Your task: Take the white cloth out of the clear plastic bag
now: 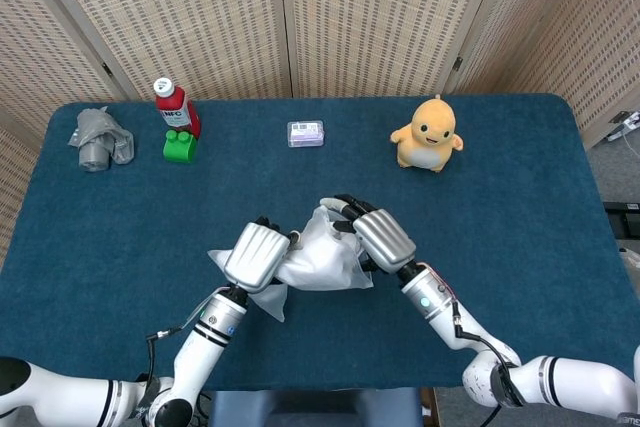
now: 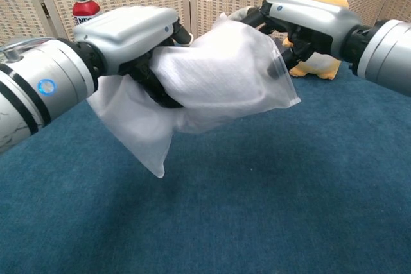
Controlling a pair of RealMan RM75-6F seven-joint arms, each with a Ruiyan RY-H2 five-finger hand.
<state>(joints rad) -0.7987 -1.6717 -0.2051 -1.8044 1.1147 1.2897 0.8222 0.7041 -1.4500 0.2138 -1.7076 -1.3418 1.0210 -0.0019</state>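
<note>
Left hand (image 2: pixel 131 36) grips the white cloth (image 2: pixel 212 72) inside the clear plastic bag (image 2: pixel 138 136) — right hand (image 2: pixel 298 20) pinches the bag's far edge, above the table (image 1: pixel 520 217).

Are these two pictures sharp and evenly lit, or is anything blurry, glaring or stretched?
Head view: sharp and evenly lit, soft shadows only under the clear plastic bag. Chest view: the left robot hand and its arm loom large at the near edge, the yellow toy and red bottle behind look slightly soft, and the bag shows faint sheen, no harsh glare.

white cloth (image 2: pixel 212 75), dark blue table (image 1: pixel 520 207), yellow toy (image 1: pixel 428 133), green block (image 1: pixel 179 146), red bottle (image 1: pixel 175 107)
</note>
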